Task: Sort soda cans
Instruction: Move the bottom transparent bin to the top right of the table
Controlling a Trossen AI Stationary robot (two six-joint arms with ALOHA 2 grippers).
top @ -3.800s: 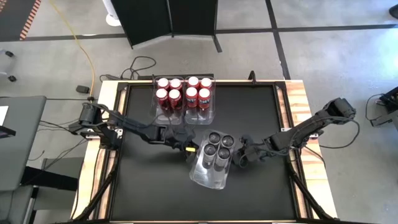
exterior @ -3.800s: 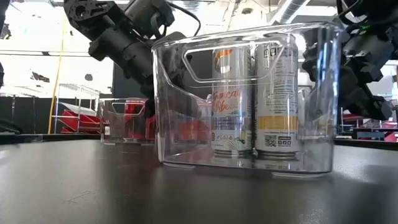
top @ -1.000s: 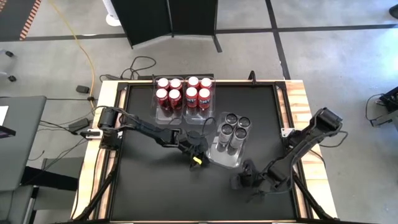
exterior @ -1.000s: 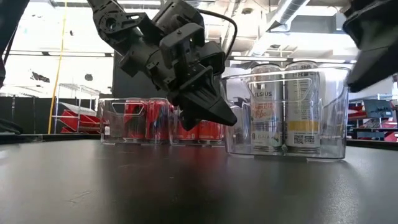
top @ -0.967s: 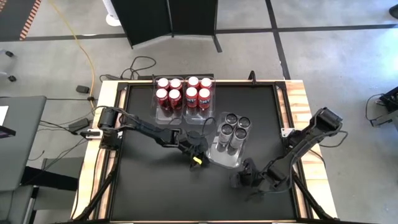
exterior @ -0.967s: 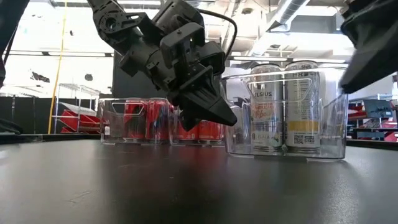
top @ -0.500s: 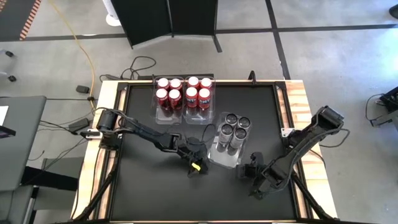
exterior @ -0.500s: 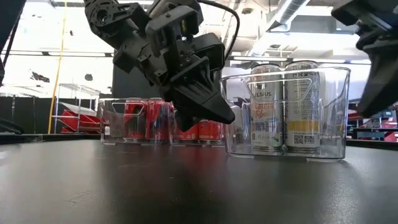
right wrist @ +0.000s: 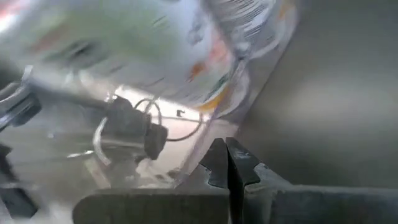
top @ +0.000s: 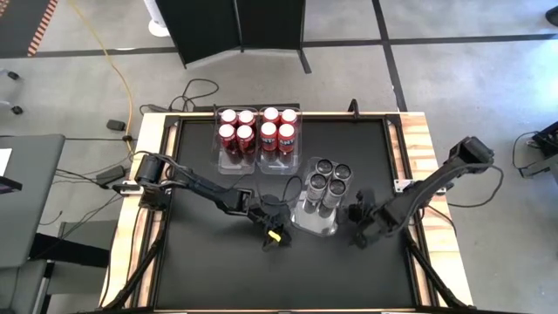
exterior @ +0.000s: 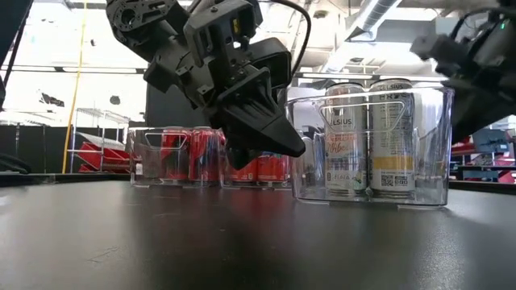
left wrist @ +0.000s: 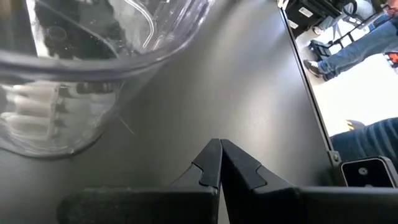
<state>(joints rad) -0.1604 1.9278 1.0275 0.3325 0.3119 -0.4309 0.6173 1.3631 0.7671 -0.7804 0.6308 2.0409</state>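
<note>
Now we see four grey cans (top: pixel 325 179) in a clear bin (top: pixel 315 225) mid-table, eight red cans (top: pixel 258 128) near the far edge. Both our left gripper (top: pixel 274 234) and right gripper (top: pixel 356 215) flank the bin, fingers clenched on nothing.

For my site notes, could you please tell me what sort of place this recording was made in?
Probably a robotics lab or workshop: a wood-edged work table stands on a bare concrete floor, a yellow cable trails across it, and exposed ceiling ducts show above.
</note>
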